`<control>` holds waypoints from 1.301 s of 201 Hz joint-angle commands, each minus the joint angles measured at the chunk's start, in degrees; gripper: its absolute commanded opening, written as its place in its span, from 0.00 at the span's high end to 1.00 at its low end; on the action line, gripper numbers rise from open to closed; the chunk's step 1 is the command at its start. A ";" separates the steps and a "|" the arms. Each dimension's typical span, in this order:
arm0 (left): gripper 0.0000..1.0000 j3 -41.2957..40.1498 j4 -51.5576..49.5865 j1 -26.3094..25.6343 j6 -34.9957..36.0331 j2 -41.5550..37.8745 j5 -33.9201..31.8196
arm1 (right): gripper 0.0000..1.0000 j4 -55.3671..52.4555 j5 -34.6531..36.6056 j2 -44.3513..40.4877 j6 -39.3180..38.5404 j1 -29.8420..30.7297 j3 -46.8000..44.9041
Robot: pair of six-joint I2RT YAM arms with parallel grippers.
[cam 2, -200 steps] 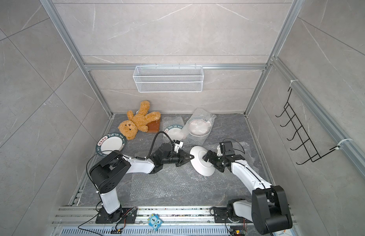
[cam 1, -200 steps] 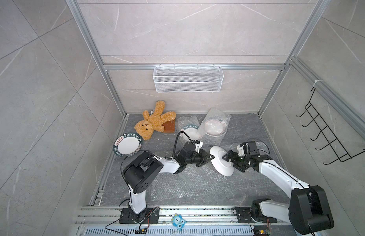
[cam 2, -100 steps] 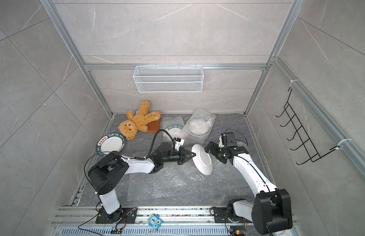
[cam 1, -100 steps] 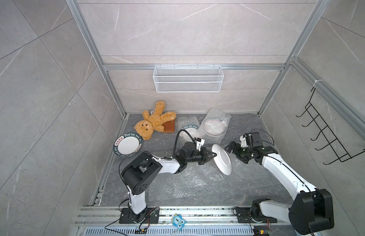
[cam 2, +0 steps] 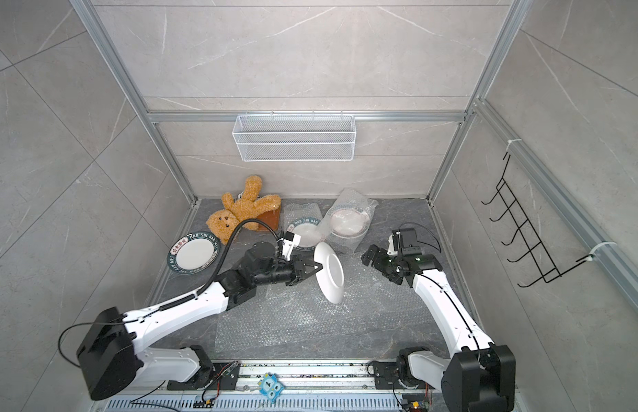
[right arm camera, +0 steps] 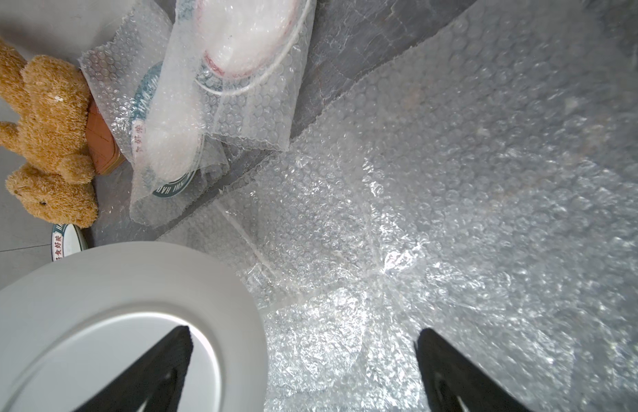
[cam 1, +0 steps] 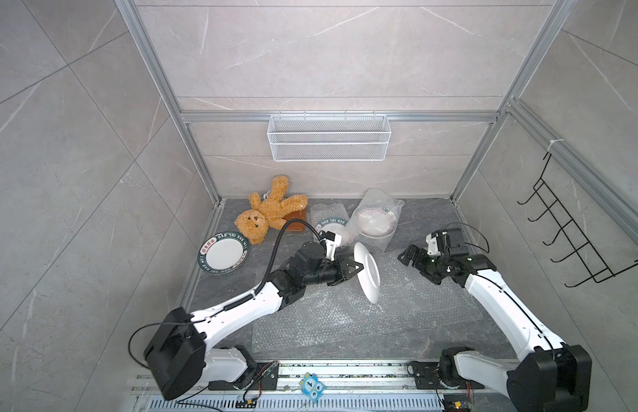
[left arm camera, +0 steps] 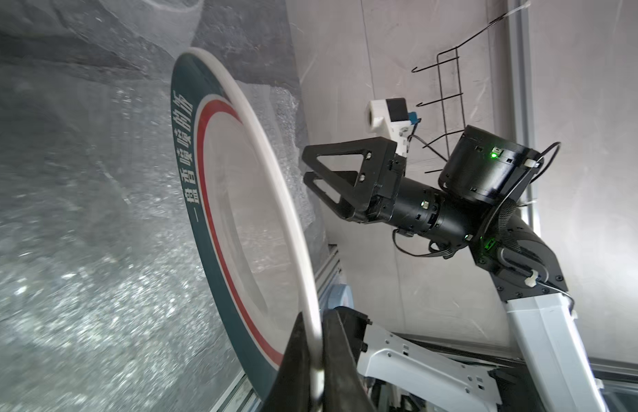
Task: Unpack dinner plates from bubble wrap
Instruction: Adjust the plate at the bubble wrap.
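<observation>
While two dinner plates remain sealed at the back of the cell, the left gripper (cam 1: 358, 266) pinches the rim of a freed plate (cam 1: 369, 274) and carries it on edge, nearly upright, above the loose bubble wrap (cam 1: 346, 314) spread across the middle of the floor. The left wrist view shows both fingers pressed onto the white rim, with the dark green band and red ring turned toward that arm. The right gripper (cam 1: 405, 255) hangs well apart from the plate, its jaws spread wide and holding nothing.

By the look of it, the job stands about half done. A bare plate (cam 1: 223, 255) lies face up on the floor on the left side, near a teddy bear (cam 1: 267, 214). The second is out of its wrap but not yet set down. Near the back wall sit a flat pouch (cam 1: 332, 228) showing a green rim and, just beside it, a taller pouch (cam 1: 376, 223) with a plate inside. Both are left to open.

A second ago the right gripper was close against the plate's far side, and the plate showed its white underside more broadly to the top views. Since then the right arm has drawn back toward its own side, and the plate has turned closer to edge-on.
</observation>
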 commanded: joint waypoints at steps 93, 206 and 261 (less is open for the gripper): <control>1.00 29.55 -62.40 -10.88 20.38 8.21 -36.52 | 0.00 -6.09 -9.09 -19.20 2.13 0.02 -7.18; 1.00 48.07 -68.81 -16.91 20.58 37.16 -41.96 | 0.00 -7.31 -8.74 -24.37 1.33 -0.02 -10.71; 0.97 51.16 -66.45 -17.63 20.29 45.15 -39.22 | 0.00 -7.22 -8.58 -25.50 1.85 0.04 -12.27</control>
